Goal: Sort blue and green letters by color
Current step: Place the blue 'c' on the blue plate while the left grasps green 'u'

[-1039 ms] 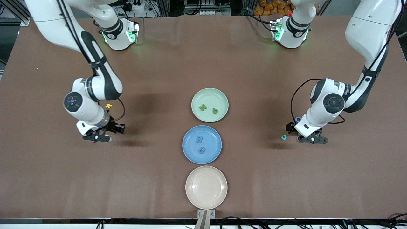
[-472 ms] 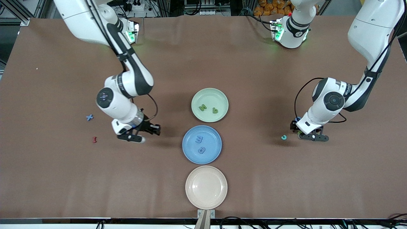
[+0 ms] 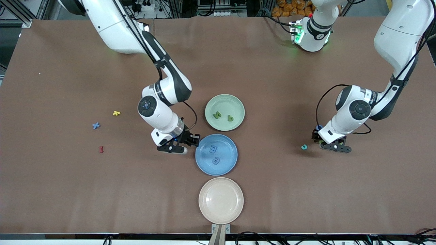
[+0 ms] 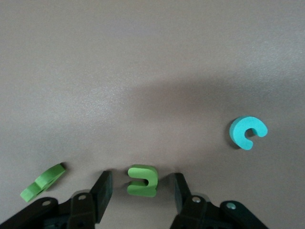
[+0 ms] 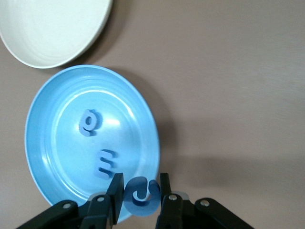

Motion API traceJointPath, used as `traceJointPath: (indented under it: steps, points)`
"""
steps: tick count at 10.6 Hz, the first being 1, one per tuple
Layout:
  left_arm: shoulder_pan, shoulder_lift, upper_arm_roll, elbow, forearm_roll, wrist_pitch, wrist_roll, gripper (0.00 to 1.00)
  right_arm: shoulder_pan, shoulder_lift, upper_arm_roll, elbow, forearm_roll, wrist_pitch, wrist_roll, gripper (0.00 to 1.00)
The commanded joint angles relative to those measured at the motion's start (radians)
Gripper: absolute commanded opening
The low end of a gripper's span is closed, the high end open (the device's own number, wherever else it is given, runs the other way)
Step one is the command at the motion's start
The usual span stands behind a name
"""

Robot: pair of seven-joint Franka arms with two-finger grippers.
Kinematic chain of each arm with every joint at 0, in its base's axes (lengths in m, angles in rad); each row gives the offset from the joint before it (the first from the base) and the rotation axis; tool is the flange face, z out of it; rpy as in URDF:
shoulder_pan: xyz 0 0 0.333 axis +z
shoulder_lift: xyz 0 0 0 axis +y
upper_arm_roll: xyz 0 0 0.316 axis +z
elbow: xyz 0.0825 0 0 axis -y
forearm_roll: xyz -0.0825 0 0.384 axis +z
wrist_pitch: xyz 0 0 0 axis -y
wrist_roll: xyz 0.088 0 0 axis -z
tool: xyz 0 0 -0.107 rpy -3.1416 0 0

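The blue plate (image 3: 216,154) holds two blue letters. Right gripper (image 5: 138,200), over its rim, pinches a third blue letter (image 5: 141,195); next: release inside. Left gripper (image 4: 140,191), well apart, straddles a green letter (image 4: 142,180), fingers spread; next: close.

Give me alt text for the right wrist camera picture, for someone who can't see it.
The right gripper holds a blue letter pinched between its fingers at the edge of a blue plate that already has two blue letters in it. Part of a cream plate lies beside it on the brown table.
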Motion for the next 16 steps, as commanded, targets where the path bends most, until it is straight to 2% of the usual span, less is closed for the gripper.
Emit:
traceJointPath:
  steps: [1, 2, 3, 6, 7, 8, 10, 11, 13, 16]
  points:
    - [0.012, 0.005, -0.009, 0.004, 0.023, 0.009, 0.013, 0.35, 0.028, 0.066, 0.017, 0.08, 0.019, 0.047, 0.007, 0.03]
    - [0.012, 0.005, -0.009, 0.006, 0.023, 0.009, 0.012, 0.05, 0.039, 0.077, 0.017, 0.092, 0.019, 0.047, 0.007, 0.05]
    - [0.01, 0.005, -0.01, 0.006, 0.022, 0.009, 0.004, 0.0, 0.05, 0.084, 0.018, 0.095, 0.019, 0.049, 0.015, 0.15]
    - [0.005, -0.022, -0.039, 0.015, 0.008, 0.003, -0.005, 0.0, 0.065, 0.086, 0.018, 0.095, 0.017, 0.047, 0.067, 0.69]
    - [0.008, -0.031, -0.064, 0.015, 0.003, -0.001, -0.011, 0.0, 0.065, 0.086, 0.018, 0.095, 0.017, 0.047, 0.067, 0.74]
    - [0.007, -0.044, -0.088, 0.022, -0.018, -0.009, -0.025, 0.0, 0.064, 0.086, 0.017, 0.097, 0.013, 0.047, 0.056, 0.89]
    - [0.001, -0.045, -0.145, 0.1, -0.078, -0.152, -0.049, 0.0, 0.05, 0.071, 0.017, 0.103, 0.009, 0.035, 0.051, 0.91]
    - [-0.001, -0.045, -0.183, 0.133, -0.104, -0.217, -0.09, 0.0, 0.036, 0.043, 0.017, 0.091, 0.008, 0.027, 0.05, 0.97]
    - [-0.028, -0.03, -0.222, 0.145, -0.123, -0.231, -0.25, 0.0, -0.022, -0.024, 0.012, 0.031, 0.003, -0.064, 0.026, 1.0]
    - [-0.169, -0.022, -0.224, 0.176, -0.124, -0.25, -0.463, 0.0, -0.131, -0.113, -0.003, -0.096, 0.003, -0.129, 0.004, 1.0]
